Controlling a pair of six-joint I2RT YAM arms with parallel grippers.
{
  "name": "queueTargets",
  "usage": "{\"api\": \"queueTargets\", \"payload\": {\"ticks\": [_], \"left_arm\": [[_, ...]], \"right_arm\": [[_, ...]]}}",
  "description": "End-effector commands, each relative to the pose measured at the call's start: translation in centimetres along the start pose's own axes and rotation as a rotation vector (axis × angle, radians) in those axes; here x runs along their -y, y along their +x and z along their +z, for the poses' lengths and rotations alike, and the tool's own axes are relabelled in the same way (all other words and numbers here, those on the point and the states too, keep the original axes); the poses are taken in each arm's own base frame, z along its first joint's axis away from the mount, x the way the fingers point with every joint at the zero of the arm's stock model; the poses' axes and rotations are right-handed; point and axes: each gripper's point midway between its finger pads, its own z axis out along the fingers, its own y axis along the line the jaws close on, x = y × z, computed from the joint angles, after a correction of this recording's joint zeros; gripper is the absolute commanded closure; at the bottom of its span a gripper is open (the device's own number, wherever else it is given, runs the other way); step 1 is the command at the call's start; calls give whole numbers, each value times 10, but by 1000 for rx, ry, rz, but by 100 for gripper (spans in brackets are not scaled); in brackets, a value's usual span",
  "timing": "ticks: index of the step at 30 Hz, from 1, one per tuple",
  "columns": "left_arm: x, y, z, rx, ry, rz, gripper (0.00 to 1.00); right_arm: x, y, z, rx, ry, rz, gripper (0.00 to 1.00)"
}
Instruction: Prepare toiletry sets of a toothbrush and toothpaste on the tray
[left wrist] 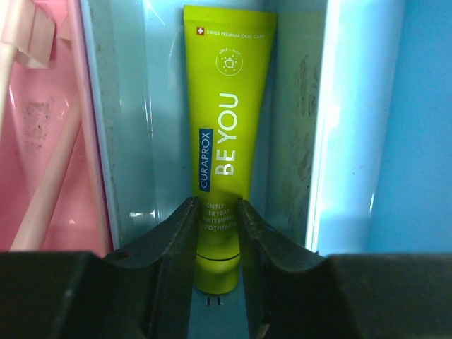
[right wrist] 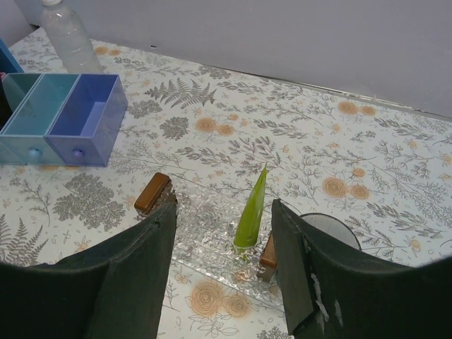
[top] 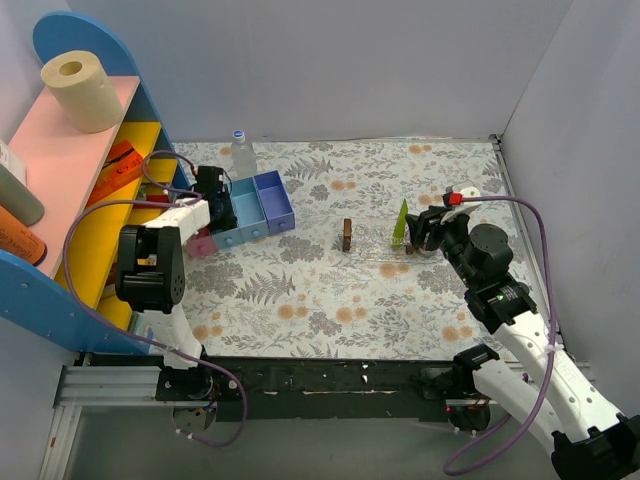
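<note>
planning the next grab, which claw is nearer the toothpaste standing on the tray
Right. The right claw sits open right beside the toothpaste; left claw is far off at the blue box.

The toothpaste (left wrist: 222, 127) is coloured yellow-green, lettered in white with a blue band. The table (top: 330, 300) is patterned with grey ferns and orange flowers. The box (right wrist: 106, 127) is tinted light blue and violet.

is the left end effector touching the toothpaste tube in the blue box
Touching. The left wrist view shows the left end effector pinching the toothpaste tube from both sides, no gap.
</note>
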Motion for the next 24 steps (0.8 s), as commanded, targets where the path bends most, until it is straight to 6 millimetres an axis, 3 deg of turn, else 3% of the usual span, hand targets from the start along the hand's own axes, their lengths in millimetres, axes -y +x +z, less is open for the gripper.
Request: {"api": "queueTargets", "payload": {"ticks": [1,6,10,13,18,24], "left_arm": [[-16,35,15,-85,-52,24,78],[-16,31,11,-66,-46,30,100],[-13,25,4,-47,-24,29,100],[-7,9,-8,-3,1,15,100],[6,-28,-42,115,68,-8,100],[11,-49,-69,195,100,-12,100]], "right_arm": [[2,-16,-2,55,10,15,37],[2,-14,-2,50,11,16,37],[0,-15,-2,52,3,24,37],[0,-17,-1,53,4,24,37],[0,-18,-1,55,2,24,37],[-1,-15,0,48,-5,27,37]]}}
